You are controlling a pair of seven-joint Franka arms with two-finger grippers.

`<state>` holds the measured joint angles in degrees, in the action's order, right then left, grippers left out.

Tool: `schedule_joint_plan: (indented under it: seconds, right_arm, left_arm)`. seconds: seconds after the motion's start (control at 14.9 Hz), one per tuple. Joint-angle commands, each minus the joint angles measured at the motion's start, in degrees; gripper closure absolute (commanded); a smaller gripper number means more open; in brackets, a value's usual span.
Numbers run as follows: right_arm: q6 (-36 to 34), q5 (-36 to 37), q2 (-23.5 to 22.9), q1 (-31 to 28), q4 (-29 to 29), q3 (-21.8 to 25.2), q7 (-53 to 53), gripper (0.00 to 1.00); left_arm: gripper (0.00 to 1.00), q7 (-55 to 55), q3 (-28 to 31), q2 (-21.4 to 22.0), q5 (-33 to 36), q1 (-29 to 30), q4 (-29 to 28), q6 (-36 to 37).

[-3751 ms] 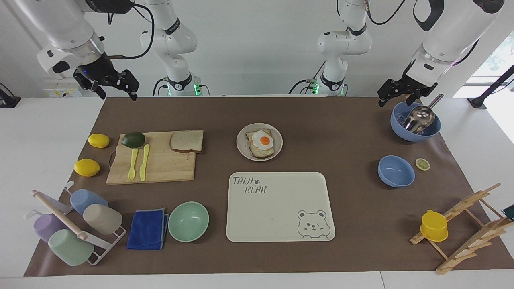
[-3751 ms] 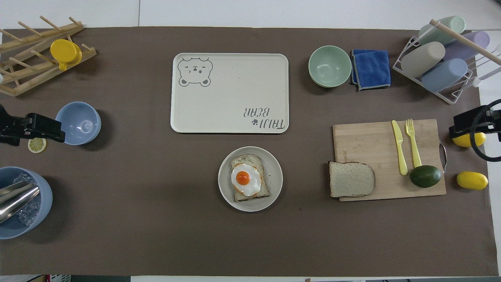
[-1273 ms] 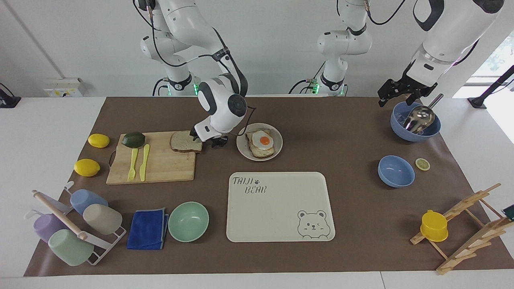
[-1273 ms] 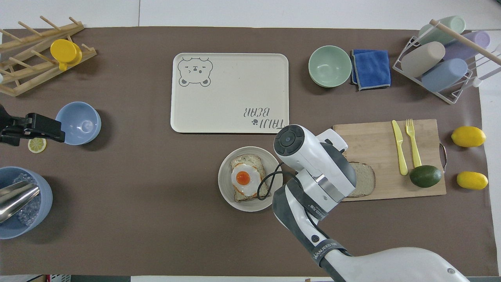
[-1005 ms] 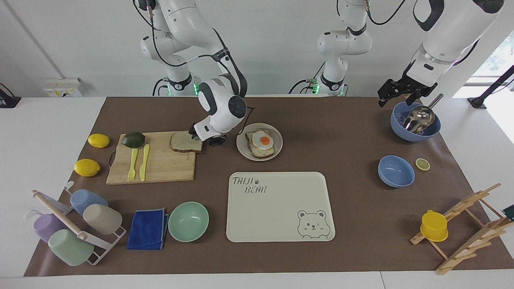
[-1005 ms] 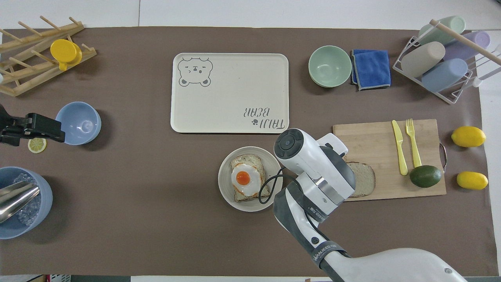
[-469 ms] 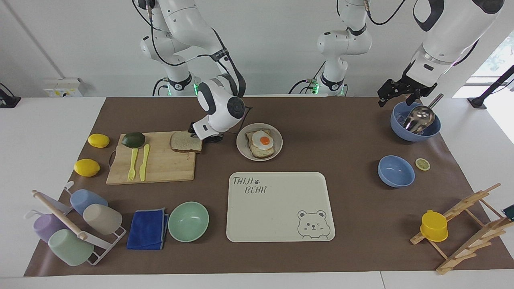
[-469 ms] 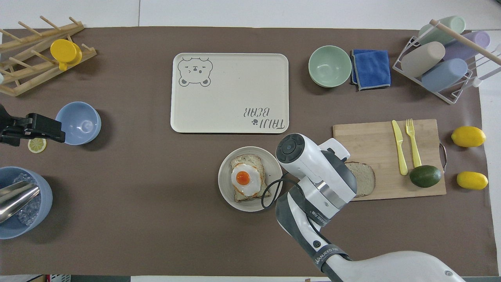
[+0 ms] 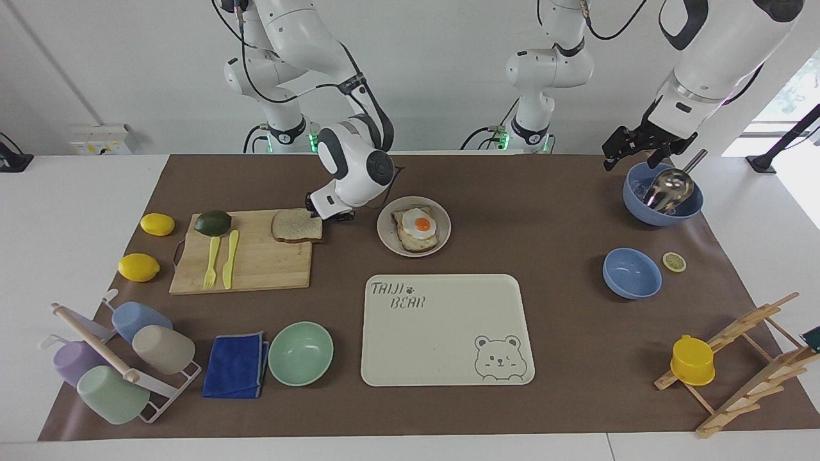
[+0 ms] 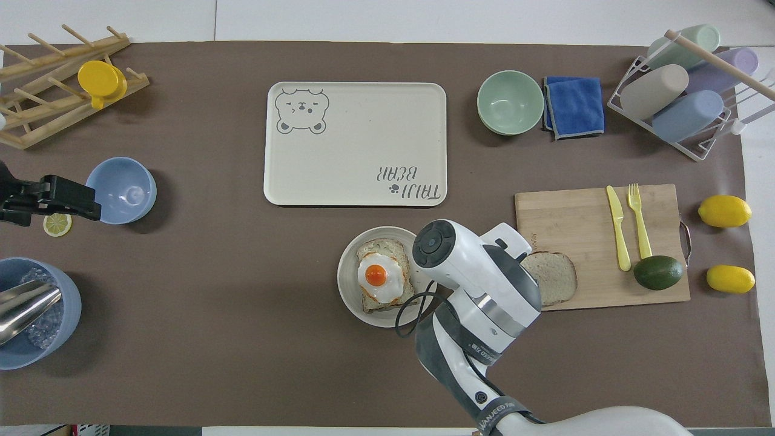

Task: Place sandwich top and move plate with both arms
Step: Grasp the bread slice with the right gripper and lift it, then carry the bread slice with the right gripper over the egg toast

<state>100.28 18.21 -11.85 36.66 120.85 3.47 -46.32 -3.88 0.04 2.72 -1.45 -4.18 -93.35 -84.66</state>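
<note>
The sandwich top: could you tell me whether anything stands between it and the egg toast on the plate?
Yes, the right gripper does. The sandwich top lies at the cutting board's edge beside the plate; the gripper is between them, over the mat. The right gripper is at the slice's plate-side edge.

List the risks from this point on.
1. The right gripper sits at one edge of the sandwich top on the cutting board; a grip that narrow may let the slice droop or slip when lifted.
2. The fried egg makes an uneven bed on the plate, so the top could land tilted or slide off.
3. The left gripper waits over the blue bowl with the scoop; it must clear them.
</note>
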Motion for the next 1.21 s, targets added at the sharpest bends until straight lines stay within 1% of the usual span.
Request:
schedule_joint_plan:
  seconds: [0.0, 0.07, 0.13, 0.2, 0.27, 0.33, 0.4, 0.67, 0.94, 1.07, 1.14]
  right_arm:
    - [-6.6, -0.1, 0.0, 1.1, -8.8, -0.7, 2.2, 1.0]
    - [-9.5, -2.1, 0.0, 1.0, -13.6, -2.2, 4.0, 1.0]
    - [-12.8, -4.5, -0.2, 0.8, -19.3, -2.9, 5.5, 1.0]
    - [-14.9, -5.7, -0.9, 1.0, -23.6, -3.1, 6.2, 1.0]
    - [-16.2, -6.7, -2.2, 1.1, -27.7, -4.0, 6.2, 1.0]
    - [-15.6, -7.4, -3.3, 1.3, -30.3, -6.3, 5.8, 1.0]
    - [-14.3, -7.6, -4.0, 1.0, -31.4, -8.2, 5.4, 1.0]
    - [-6.0, -7.8, -4.3, 1.3, -30.8, -11.5, 3.5, 1.0]
    - [-4.6, -7.8, -5.6, 2.4, -29.9, -11.6, 3.2, 1.0]
    - [-4.5, -6.7, -8.8, 5.2, -30.2, -11.6, 1.9, 1.0]
    - [-4.3, -6.0, -9.8, 5.4, -30.2, -11.6, 1.5, 1.0]
  left_arm:
    - [0.0, 0.7, 0.1, 1.1, -0.5, 0.0, -1.4, -0.9]
    - [0.0, 0.7, 0.1, 1.1, -0.5, 0.0, -1.5, -1.0]
    - [0.0, 0.7, 0.1, 1.2, -0.5, 0.0, -1.6, -1.3]
    - [0.0, 0.7, 0.1, 1.5, -0.5, 0.0, -1.8, -1.3]
    - [0.0, 0.6, 0.1, 1.7, -0.5, 0.0, -2.4, -1.5]
    - [0.0, 0.6, 0.1, 2.0, -0.5, 0.0, -2.8, -1.8]
    - [0.0, 0.6, 0.1, 2.2, -0.6, 0.0, -3.2, -2.3]
    - [0.0, 0.7, 0.2, 2.2, -0.6, 0.0, -3.4, -2.8]
    - [0.0, 0.6, 0.3, 2.6, -0.6, 0.0, -4.4, -3.7]
    - [0.0, 0.6, 0.3, 3.0, -0.6, 0.1, -5.0, -3.9]
    - [0.0, 0.6, 0.3, 3.0, -0.6, 0.1, -5.3, -3.9]
